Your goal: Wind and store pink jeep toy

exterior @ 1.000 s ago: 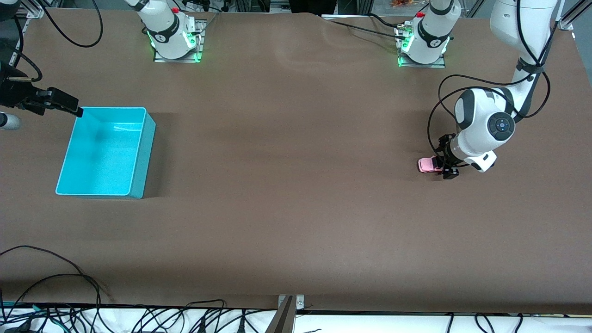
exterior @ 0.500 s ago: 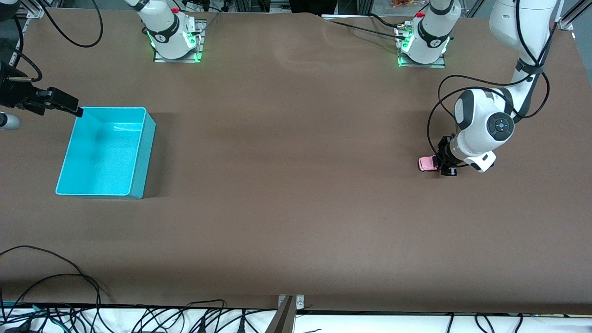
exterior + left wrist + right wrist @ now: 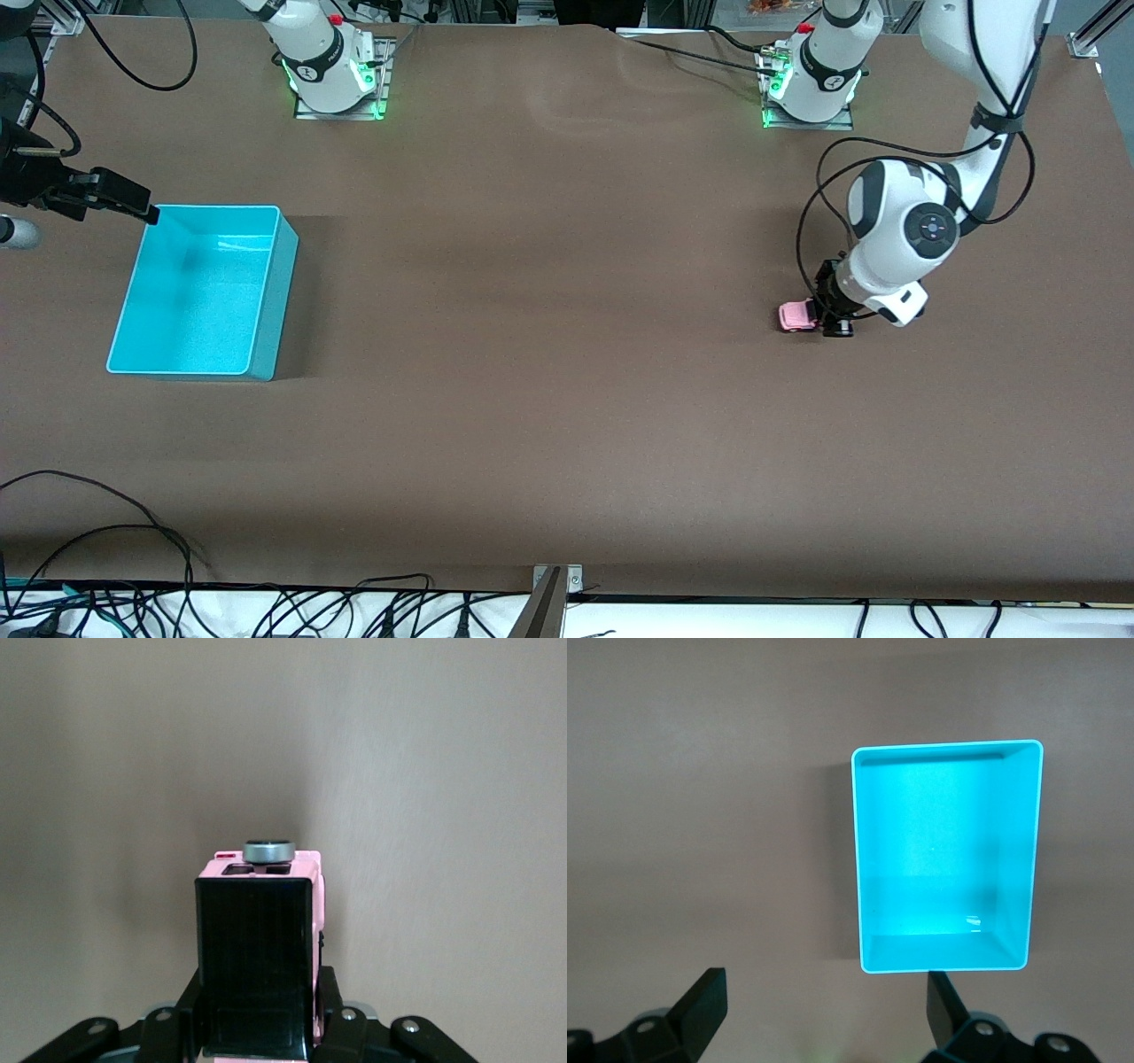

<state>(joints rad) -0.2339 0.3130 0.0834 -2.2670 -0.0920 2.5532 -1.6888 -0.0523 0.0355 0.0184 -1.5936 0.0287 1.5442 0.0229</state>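
The pink jeep toy [image 3: 796,316], pink body with a black roof, is held a little above the brown table toward the left arm's end. My left gripper [image 3: 831,317] is low at the table and shut on it. In the left wrist view the jeep [image 3: 257,948] fills the space between the fingers [image 3: 328,1001], its roof facing the camera and a grey round part at its front end. My right gripper [image 3: 133,206] is open and empty, over the table beside a corner of the cyan bin [image 3: 276,301]. The right wrist view shows that gripper [image 3: 824,1010] open and the bin [image 3: 858,859] empty.
The two arm bases [image 3: 332,66] stand along the table edge farthest from the front camera. Cables [image 3: 106,549] lie along the nearest edge. A wide stretch of brown table lies between the jeep and the bin.
My left gripper has moved a short way toward the right arm's end of the table, taking the jeep with it. The right arm has not moved.
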